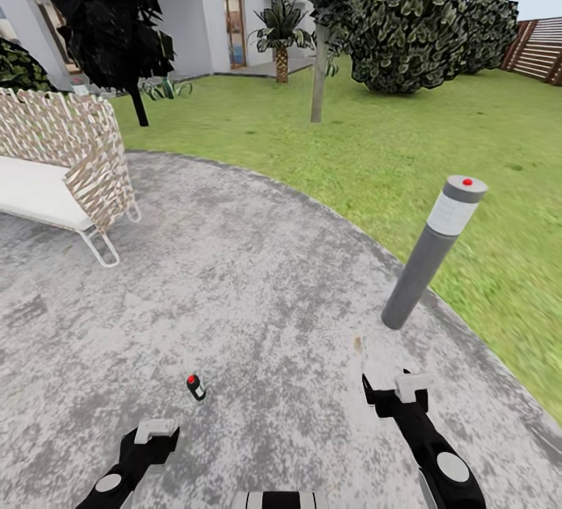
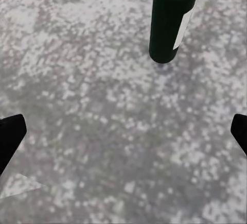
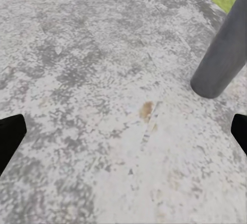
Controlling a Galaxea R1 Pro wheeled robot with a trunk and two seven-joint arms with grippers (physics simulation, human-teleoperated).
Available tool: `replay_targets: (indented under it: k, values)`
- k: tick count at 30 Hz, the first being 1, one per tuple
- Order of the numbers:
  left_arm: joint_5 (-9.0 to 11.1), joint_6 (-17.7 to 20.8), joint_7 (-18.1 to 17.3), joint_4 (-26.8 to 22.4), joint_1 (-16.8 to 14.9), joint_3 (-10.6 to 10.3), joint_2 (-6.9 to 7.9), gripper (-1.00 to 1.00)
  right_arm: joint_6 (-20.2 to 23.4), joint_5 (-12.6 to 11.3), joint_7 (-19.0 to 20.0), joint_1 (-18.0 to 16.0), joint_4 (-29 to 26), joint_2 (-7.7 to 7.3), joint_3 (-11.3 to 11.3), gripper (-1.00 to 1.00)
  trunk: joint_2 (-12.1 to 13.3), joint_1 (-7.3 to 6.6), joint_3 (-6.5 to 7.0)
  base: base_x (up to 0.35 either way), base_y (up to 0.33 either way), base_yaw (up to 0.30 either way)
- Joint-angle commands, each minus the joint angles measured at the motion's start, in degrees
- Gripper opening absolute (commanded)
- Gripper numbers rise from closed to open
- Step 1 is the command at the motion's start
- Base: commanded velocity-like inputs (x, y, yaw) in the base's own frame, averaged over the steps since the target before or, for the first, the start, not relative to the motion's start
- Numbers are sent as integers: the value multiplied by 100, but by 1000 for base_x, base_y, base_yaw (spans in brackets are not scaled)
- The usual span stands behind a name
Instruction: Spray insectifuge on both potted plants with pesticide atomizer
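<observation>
The pesticide atomizer (image 1: 195,387), a small dark bottle with a red top and white label, stands upright on the grey stone patio (image 1: 257,275). My left gripper (image 1: 158,439) is open, low over the stone, just short of the bottle and slightly to its left. In the left wrist view the atomizer (image 2: 172,20) stands ahead of the wide-apart fingertips of the left gripper (image 2: 123,136), off to one side. My right gripper (image 1: 389,392) (image 3: 123,136) is open over bare stone. One potted plant (image 1: 166,88), a low green rosette, sits far off by the house.
A grey bollard light (image 1: 433,255) (image 3: 221,54) leans at the patio's edge close to my right gripper. A wicker lounge chair (image 1: 66,158) stands at the left. Lawn (image 1: 437,142), a thin tree trunk (image 1: 318,83), a palm (image 1: 279,33), a big bush (image 1: 421,17) and a fence (image 1: 538,48) lie beyond.
</observation>
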Motion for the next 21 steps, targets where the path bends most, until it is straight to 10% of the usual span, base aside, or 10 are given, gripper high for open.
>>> replay_targets:
  k: [1, 21]
  values:
    - [-40, -19, -35, 4, -3, 46, -4, 100, 30, 60, 37, -1, -10, 2, -10, 100, -1, 2, -5, 318, 0, 0]
    - [-60, -12, -43, -4, -5, 35, -32, 100, 34, 58, 37, -1, -11, 2, -11, 100, -1, 2, -7, 185, 0, 0]
